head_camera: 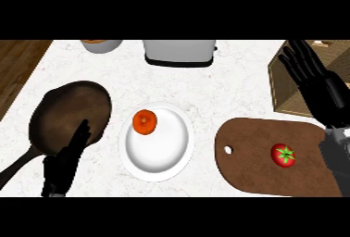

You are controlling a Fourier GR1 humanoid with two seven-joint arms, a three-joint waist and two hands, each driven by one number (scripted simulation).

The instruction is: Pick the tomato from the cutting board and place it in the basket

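Observation:
A red tomato (284, 155) with a green stem lies on the middle of the brown cutting board (253, 166) at the lower right. The woven basket (287, 88) stands at the right edge, behind the board. My right hand (311, 69) is open, fingers straight and pointing up over the basket's near side, well above the tomato and not touching it. My left hand (65, 159) is open at the lower left, fingers up, resting over the rim of a pan.
A dark frying pan (68, 115) sits at the left. A white plate (159, 143) in the middle carries an orange fruit (144, 121). A silver toaster (179, 52) and a grey pot (103, 45) stand at the back. Dark wood (17, 60) borders the counter's left.

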